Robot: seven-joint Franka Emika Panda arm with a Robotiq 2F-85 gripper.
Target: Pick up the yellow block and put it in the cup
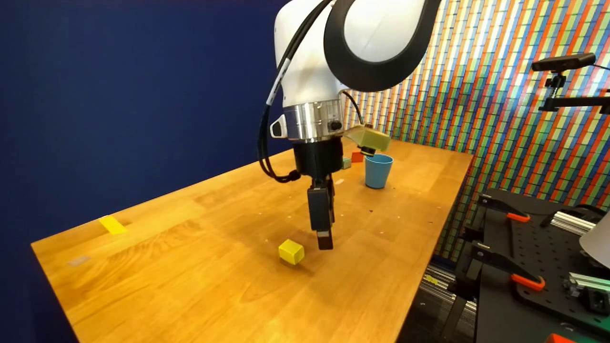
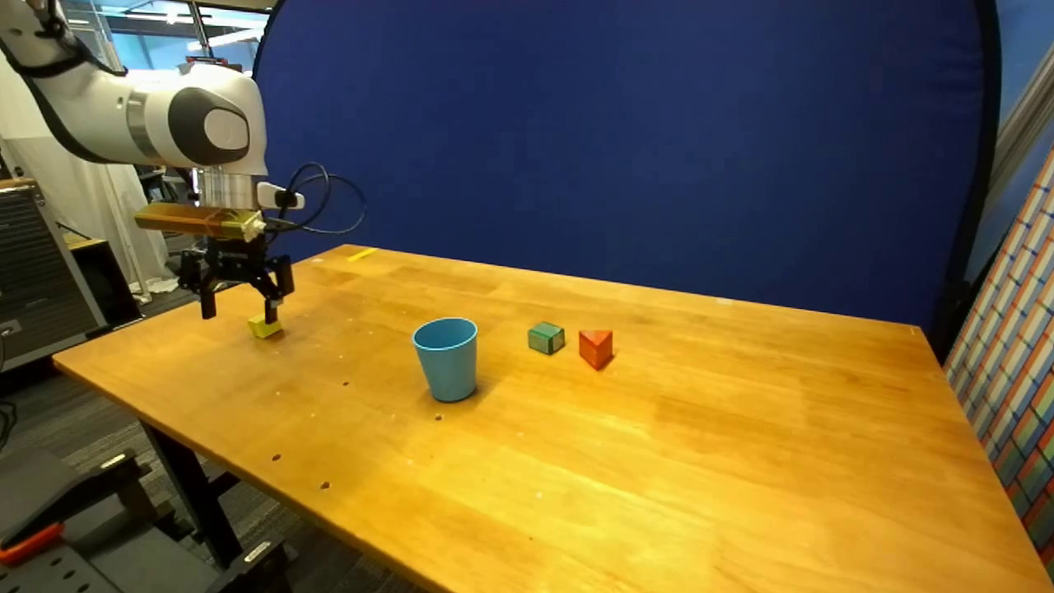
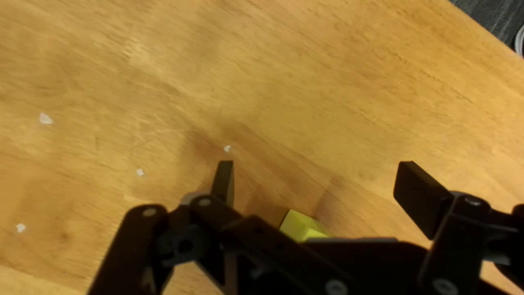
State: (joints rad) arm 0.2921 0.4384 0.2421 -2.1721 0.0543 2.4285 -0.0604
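Jaws of Robotiq gripper (image 2: 240, 317) spread wide, empty; yellow cube (image 1: 291, 252) off their line, toward desk corner (image 1: 52, 250) near yellow tape (image 1: 113, 225), away from blue cup (image 2: 449, 371); cornerward shift likely needed.

this looks like a robotics lab: a white and black jointed robot arm (image 2: 165, 115) reaches over a brown wooden table (image 2: 741, 461), backed by a black-rimmed, deep-blue, cloth-like screen (image 2: 617, 123). beside the table are a black perforated board (image 1: 533, 238), black clamps with orange tips (image 1: 505, 267) and a black bar-shaped camera (image 1: 564, 62). in an exterior view, a dark grey drawer cabinet (image 2: 49, 263) (a workshop touch) stands beyond the table's end.
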